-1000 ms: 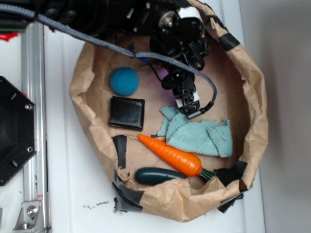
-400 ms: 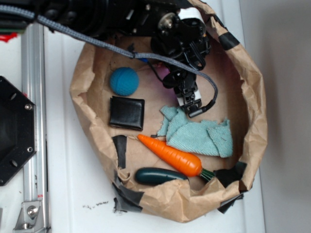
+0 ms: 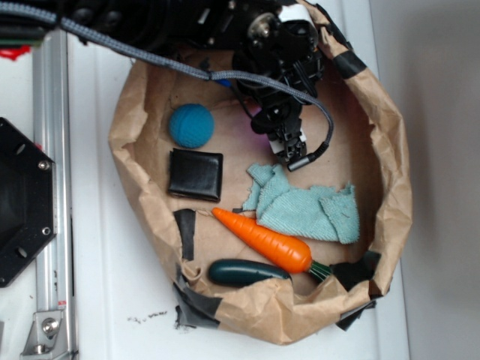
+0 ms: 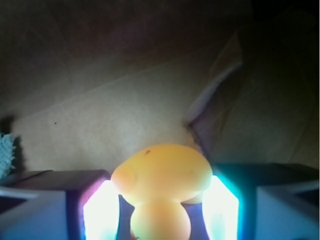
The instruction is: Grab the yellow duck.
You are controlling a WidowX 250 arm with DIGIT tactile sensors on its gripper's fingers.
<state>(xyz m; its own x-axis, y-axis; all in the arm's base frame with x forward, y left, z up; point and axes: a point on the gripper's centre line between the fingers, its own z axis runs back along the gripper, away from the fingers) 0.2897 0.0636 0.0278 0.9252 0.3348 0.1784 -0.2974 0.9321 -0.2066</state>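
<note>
Yellow duck (image 4: 161, 175) sits clamped between gripper (image 4: 160, 210) fingers.

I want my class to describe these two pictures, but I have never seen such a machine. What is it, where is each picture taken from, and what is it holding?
It is a robot arm. One picture looks down on a crumpled brown paper basin holding a teal ball, black pouch, teal cloth, carrot and dark green vegetable. The other comes from a camera at the gripper: its jaws stand either side of the yellow duck, closed against it.
</note>
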